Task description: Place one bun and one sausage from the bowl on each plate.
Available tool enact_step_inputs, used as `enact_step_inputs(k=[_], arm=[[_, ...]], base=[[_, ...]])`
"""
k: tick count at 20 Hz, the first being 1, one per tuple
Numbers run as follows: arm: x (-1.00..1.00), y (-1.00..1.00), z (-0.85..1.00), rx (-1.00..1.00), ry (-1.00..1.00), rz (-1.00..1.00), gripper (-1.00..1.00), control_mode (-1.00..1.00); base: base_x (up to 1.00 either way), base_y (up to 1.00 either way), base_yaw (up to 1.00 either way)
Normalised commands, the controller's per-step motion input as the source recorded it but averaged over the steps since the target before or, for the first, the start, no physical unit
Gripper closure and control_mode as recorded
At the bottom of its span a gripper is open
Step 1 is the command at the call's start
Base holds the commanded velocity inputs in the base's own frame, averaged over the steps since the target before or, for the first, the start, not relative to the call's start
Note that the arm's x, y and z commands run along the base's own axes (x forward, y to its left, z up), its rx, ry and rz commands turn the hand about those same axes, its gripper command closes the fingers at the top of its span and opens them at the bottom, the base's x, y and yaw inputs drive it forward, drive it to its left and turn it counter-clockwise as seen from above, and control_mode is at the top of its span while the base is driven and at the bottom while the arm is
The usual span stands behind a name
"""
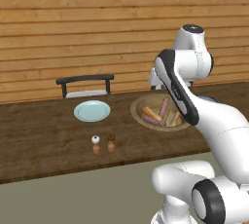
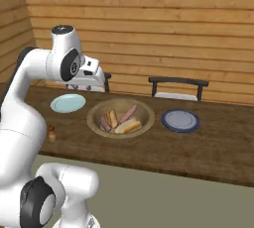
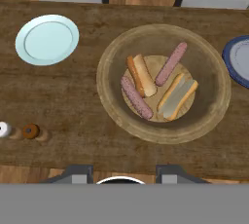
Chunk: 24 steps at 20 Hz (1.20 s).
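Note:
The tan wooden bowl [image 3: 108, 83] sits mid-table, also seen in the left base view [image 1: 138, 107] and the right base view [image 2: 96, 114]. In it lie two buns [image 3: 145, 74] [image 3: 177, 96] and two sausages [image 3: 171, 64] [image 3: 136, 97]. A pale light-blue plate [image 3: 47, 39] [image 1: 92, 110] [image 2: 68, 103] lies bare to the bowl's left. A dark-rimmed blue plate [image 3: 240, 60] [image 2: 180, 120] lies bare to its right. My gripper [image 3: 125, 174] hangs high above the bowl's near side, open and holding nothing.
A white salt shaker [image 3: 4, 129] [image 1: 96, 142] and a brown pepper shaker [image 3: 30, 131] [image 1: 111, 141] stand near the table's front, left of the bowl. Two dark chairs [image 1: 85, 84] [image 2: 178, 87] stand behind the table, in front of a wooden plank wall.

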Motion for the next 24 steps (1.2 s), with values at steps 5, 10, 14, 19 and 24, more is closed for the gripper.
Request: enact_step_inputs(k=[5,10,14,19,24], arm=[[0.00,0.00,-0.09,-0.01,0.05,-0.01,-1.00,-1.00],[0.34,-0.13,-0.78,-0.17,0.26,-0.13,-1.00,-1.00],[1.00,-0.72,-0.89,0.03,0.12,-0.04,-1.00,-1.00],[1.00,-0.65,-0.80,0.06,0.15,-0.01,-1.00,-1.00],[0.63,-0.38,-0.88,0.06,0.23,0.00,-1.00,-1.00]], base=[[0.00,0.00,0.00],[0.00,0.00,0.00],[0.00,0.00,0.00],[0.00,0.00,0.00],[0.00,0.00,0.00]])
